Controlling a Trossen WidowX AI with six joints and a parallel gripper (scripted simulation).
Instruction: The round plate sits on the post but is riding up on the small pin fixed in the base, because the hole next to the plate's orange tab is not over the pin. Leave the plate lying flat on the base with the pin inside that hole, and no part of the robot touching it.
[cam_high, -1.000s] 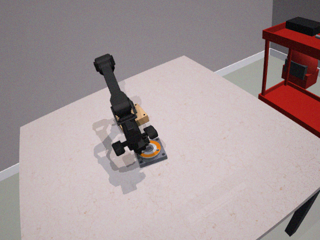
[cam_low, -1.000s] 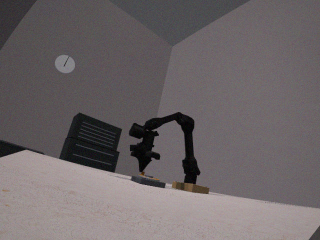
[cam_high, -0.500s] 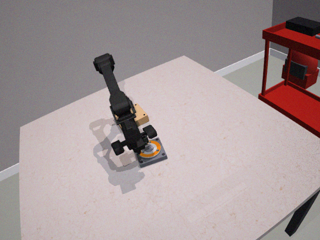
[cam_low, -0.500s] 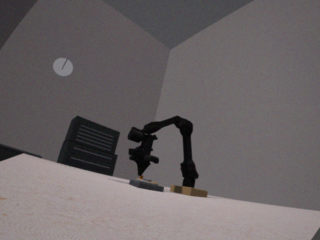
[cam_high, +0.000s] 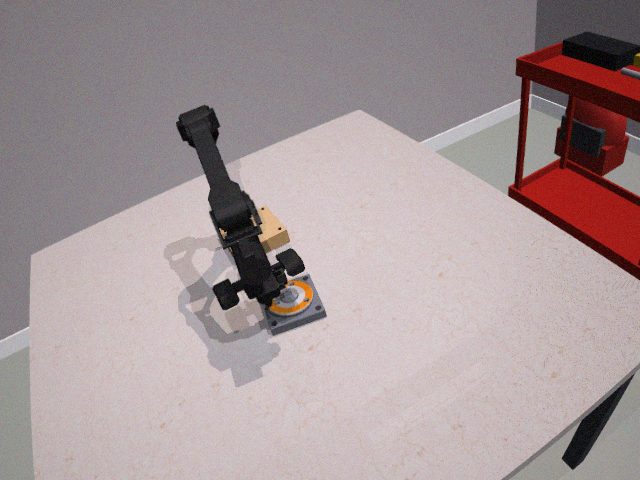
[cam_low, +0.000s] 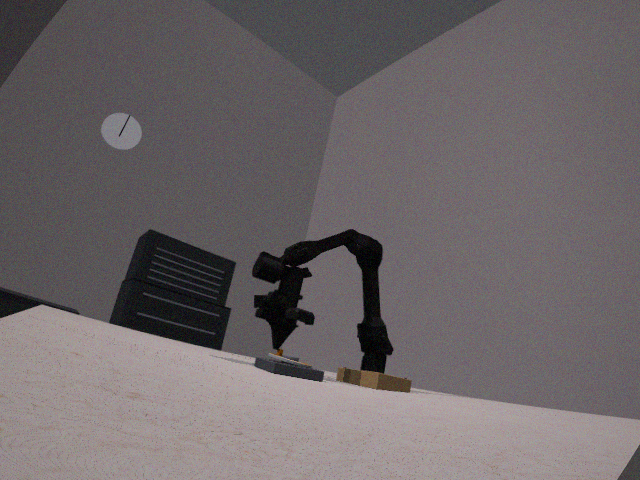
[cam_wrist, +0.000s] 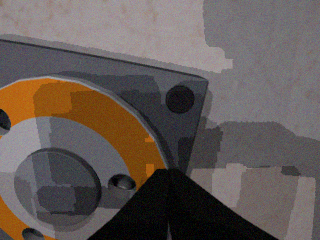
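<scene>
The round plate (cam_high: 283, 310) (cam_low: 289, 359) (cam_wrist: 100, 97), with an orange ring and pale centre, sits around the grey post (cam_high: 289, 295) (cam_wrist: 55, 187) on the square grey base (cam_high: 297, 323) (cam_low: 289, 370) (cam_wrist: 30, 60). In the exterior view the plate looks tilted, raised off the base on one side. My gripper (cam_high: 266, 301) (cam_low: 277, 348) (cam_wrist: 167, 179) is shut and empty, its tips down at the plate's rim beside the orange tab (cam_low: 279, 352). A hole (cam_wrist: 122, 181) shows left of the fingertips. The fingers hide part of the rim and tab; I cannot make out the pin.
A tan block (cam_high: 273, 229) (cam_low: 385, 381) lies beside the base, close to the arm's foot. A red cart (cam_high: 578, 201) stands beyond the table (cam_high: 413, 335). A dark cabinet (cam_low: 175, 289) stands in the background.
</scene>
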